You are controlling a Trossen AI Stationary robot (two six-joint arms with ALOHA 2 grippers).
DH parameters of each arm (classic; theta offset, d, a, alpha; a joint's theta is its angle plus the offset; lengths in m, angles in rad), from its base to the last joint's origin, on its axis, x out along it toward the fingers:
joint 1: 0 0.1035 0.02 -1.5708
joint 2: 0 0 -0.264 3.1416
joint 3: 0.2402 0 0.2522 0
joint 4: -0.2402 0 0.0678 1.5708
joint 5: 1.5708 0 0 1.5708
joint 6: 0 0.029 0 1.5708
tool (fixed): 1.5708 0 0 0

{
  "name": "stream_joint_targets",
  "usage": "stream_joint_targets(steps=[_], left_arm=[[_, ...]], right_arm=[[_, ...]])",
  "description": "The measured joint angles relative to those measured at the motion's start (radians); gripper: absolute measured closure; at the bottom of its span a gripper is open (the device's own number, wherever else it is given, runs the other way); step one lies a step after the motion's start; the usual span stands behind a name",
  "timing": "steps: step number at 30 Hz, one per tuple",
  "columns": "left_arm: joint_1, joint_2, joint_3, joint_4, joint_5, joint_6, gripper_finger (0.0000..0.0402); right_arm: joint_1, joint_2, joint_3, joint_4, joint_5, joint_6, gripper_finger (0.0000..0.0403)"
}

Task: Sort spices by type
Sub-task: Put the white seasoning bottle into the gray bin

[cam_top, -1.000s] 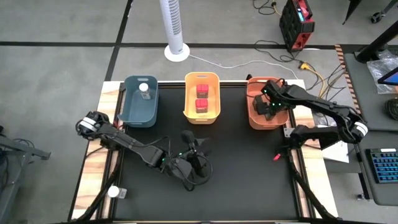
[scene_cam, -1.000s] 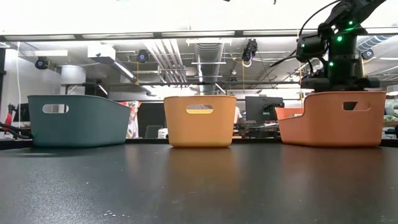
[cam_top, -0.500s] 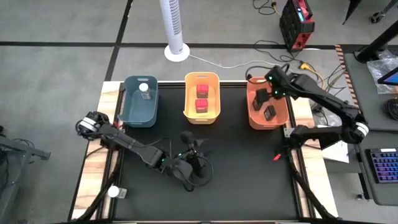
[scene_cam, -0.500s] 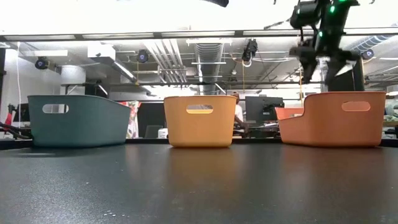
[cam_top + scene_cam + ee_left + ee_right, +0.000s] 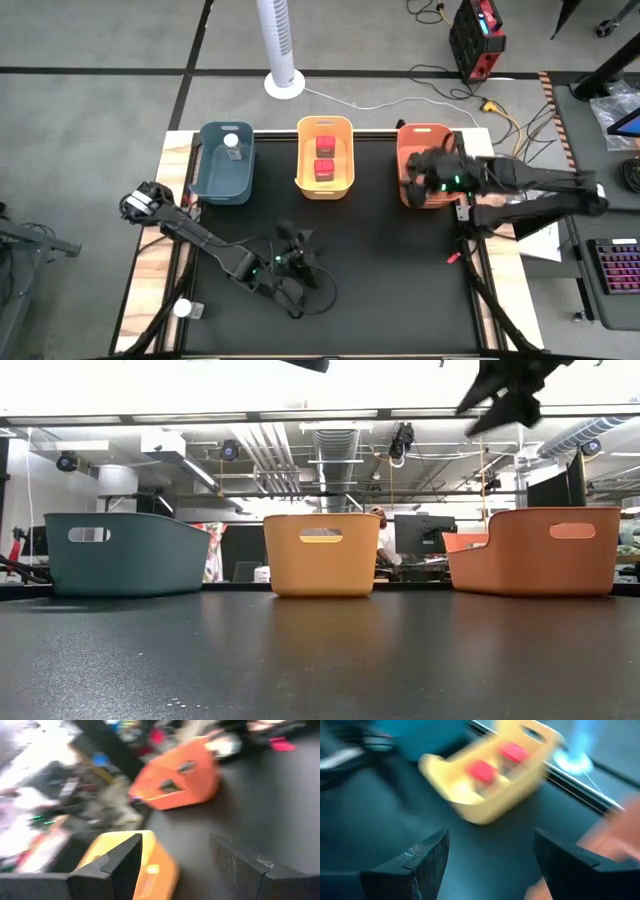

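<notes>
Red-lidded jars (image 5: 324, 155) share the yellow bin (image 5: 345, 150), one white-lidded jar (image 5: 232, 143) sits in the blue bin (image 5: 210, 170), the orange bin's (image 5: 410, 135) contents are hidden, so sorting looks nearly done, with both the left gripper (image 5: 180, 865) and the right gripper (image 5: 490, 862) spread wide and empty.

My two arms are dark, near-black jointed links with black cables looped along them, and small green lights glow beside my left gripper (image 5: 295, 262) and my right gripper (image 5: 425, 178). A pale grey collar rings the far end of my left arm. Behind each pair of jaws my fingers (image 5: 415, 862) are thick, matte black, blunt-edged slabs.
</notes>
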Motion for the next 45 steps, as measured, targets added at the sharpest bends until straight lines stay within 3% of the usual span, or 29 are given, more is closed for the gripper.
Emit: stream_joint_targets(steps=[7,12,15,19,21,26,29,32,36,41,45], left_arm=[[-0.034,0.0,0.0,0.0,-0.414,-0.01,0.0187],[-0.041,-0.001,0.0,0.048,-0.382,-0.069,0.0187],[-0.041,-0.008,0.0,0.053,-0.23,-0.112,0.0189],[-0.041,-0.028,0.029,-0.006,0.142,-0.211,0.02],[-0.041,-0.033,0.079,-0.124,0.287,-0.297,0.0208],[-0.041,-0.028,0.339,-0.764,0.468,-0.749,0.0226],[-0.041,-0.022,0.482,-1.153,0.628,-1.039,0.0235],[-0.072,-0.021,0.559,-1.4,0.721,-1.122,0.0241],[-0.122,-0.101,0.512,-1.264,0.824,-1.032,0.0249],[-0.195,-0.163,0.432,-1.384,0.826,-1.413,0.026],[-0.258,-0.215,0.304,-1.349,0.895,-1.64,0.0277]], right_arm=[[0.333,0.087,-0.061,0.338,0.169,-0.186,0.0147],[0.432,0.193,-0.062,0.442,0.184,-0.283,0.0156],[0.455,0.257,-0.063,0.451,0.185,-0.313,0.0156],[0.46,0.327,-0.064,0.452,0.184,-0.292,0.015],[0.459,0.354,-0.064,0.45,0.184,-0.279,0.0145],[0.459,0.403,-0.064,0.451,0.185,-0.295,0.0132],[0.457,0.426,-0.064,0.453,0.185,-0.302,0.0125],[0.457,0.447,-0.064,0.471,0.185,-0.301,0.0121],[0.457,0.467,-0.071,0.529,0.185,-0.313,0.0113],[0.457,0.47,-0.079,0.541,0.182,-0.313,0.0104],[0.457,0.469,-0.081,0.566,0.183,-0.321,0.0104]])
